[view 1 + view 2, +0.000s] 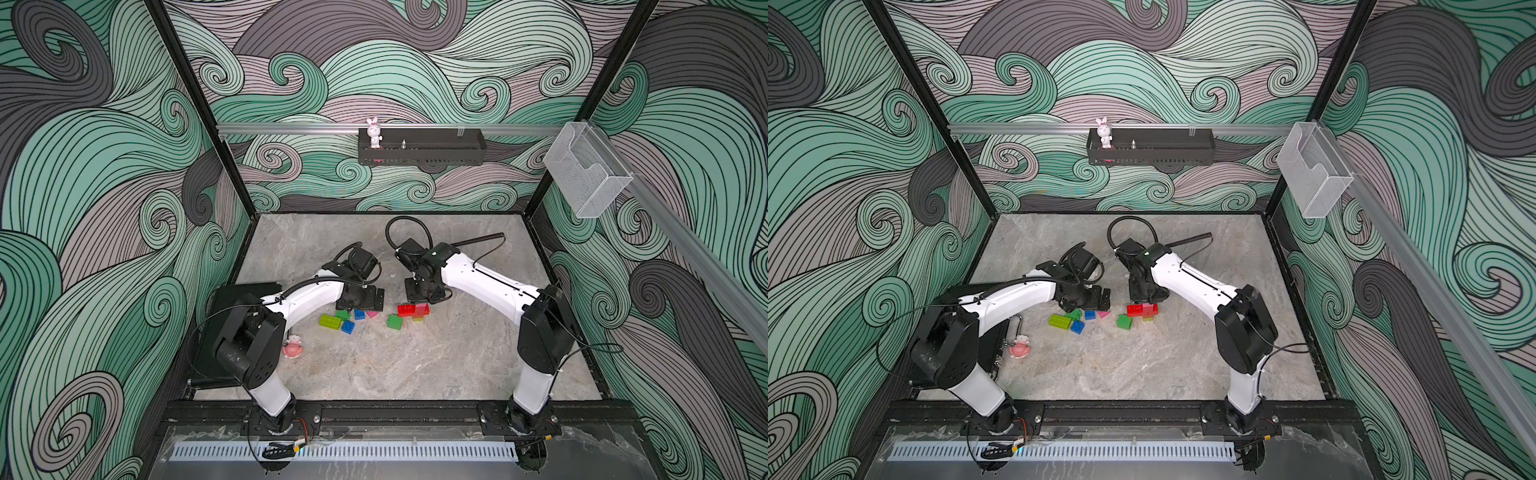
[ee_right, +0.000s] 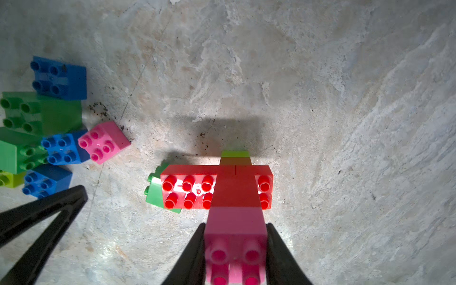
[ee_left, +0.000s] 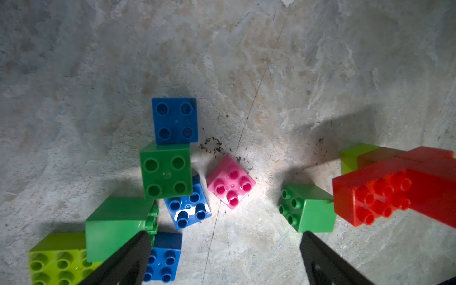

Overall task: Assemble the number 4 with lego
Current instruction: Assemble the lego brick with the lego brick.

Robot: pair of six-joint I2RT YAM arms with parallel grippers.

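We find the left gripper [image 3: 224, 234] wide open over loose studded plastic bricks [image 3: 166, 170]. The right gripper [image 2: 235, 225] flanks a pink square plastic brick [image 2: 234, 246]; grip undetermined.

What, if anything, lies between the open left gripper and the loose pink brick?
Nothing visible does. In the left wrist view only bare table separates the left gripper from the loose pink brick; a blue brick and a green brick flank the path.

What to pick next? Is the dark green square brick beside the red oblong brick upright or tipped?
Tipped on its side: the dark green square brick shows its studs facing sideways, not up.
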